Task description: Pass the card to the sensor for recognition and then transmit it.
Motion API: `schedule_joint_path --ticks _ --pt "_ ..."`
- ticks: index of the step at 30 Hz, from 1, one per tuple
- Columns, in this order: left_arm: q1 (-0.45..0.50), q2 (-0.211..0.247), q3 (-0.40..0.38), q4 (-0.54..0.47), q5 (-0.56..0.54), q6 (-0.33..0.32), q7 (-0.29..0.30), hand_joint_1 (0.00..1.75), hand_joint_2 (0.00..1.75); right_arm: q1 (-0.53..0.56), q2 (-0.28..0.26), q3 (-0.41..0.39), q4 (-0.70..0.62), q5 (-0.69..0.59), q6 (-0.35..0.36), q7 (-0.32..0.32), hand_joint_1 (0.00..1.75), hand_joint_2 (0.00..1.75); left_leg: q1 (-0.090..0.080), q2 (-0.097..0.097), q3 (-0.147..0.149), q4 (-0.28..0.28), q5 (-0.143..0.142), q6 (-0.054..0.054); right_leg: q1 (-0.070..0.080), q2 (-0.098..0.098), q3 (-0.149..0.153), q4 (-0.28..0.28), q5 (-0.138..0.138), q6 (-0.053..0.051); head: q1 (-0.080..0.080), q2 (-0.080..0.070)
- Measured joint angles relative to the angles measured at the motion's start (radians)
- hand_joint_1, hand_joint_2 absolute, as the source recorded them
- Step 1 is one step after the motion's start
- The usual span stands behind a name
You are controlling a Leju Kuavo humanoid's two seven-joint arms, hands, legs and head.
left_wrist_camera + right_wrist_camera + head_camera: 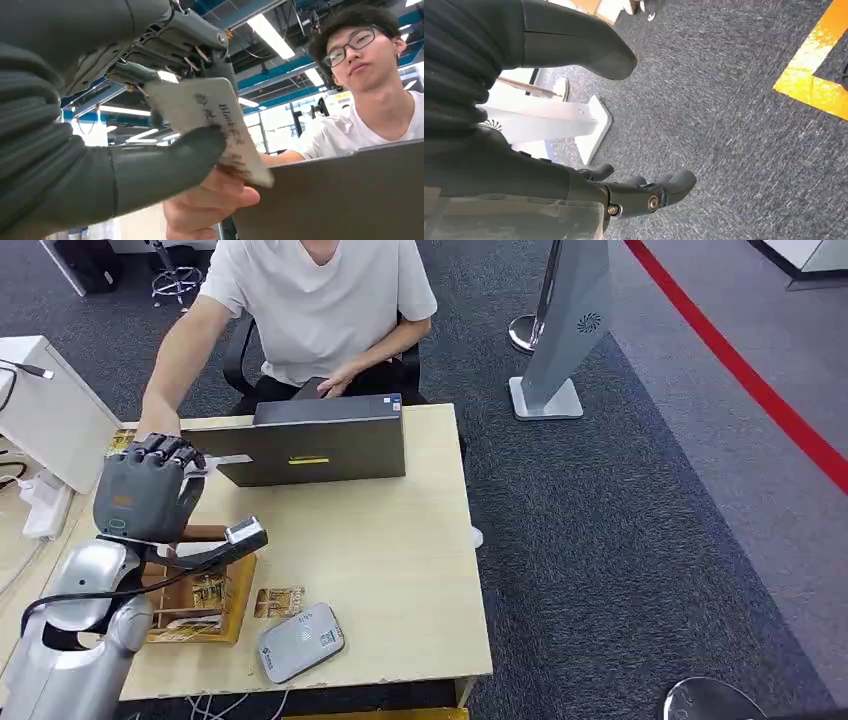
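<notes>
1. Card [210,125] front and centre: the left hand [150,485] pinches it between its thick thumb and dark fingers [165,45], raised over the far left of the wooden table [400,540], so its free end sticks out toward the person.
2. And there's the taker: the person's hand [210,200] is under the card's free end, thumb touching it in the left wrist view. Looks like the hand-over stage, the card gripped from both sides at once.
3. Card reader [302,642] sits flat near the table's front edge, well apart from the raised card; whether recognition is done, I cannot tell.
4. Beside the reader lies a small yellowish card [279,601], next to a shallow wooden tray [215,605] under the left arm.
5. Laptop [320,445] stands between robot and person, so the pass goes round its left end.
6. Right hand [644,192] hangs over grey carpet, fingers loosely curled, nothing in it, out of the way.
7. Next call, by my reading: loosen the pinch only once the person's grip is firm, or the card drops.
</notes>
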Motion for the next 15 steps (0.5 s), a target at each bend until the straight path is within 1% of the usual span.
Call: schedule_joint_path --ticks 15 --pt "0.000 0.005 -0.001 -0.006 0.002 -0.003 0.000 1.75 1.75 0.000 0.000 0.000 0.000 0.000 0.000 0.000 0.00 1.75 0.000 0.000 0.000 0.000 0.000 0.000 0.000 0.000 0.000 0.000 0.000 0.000 0.000 0.000"
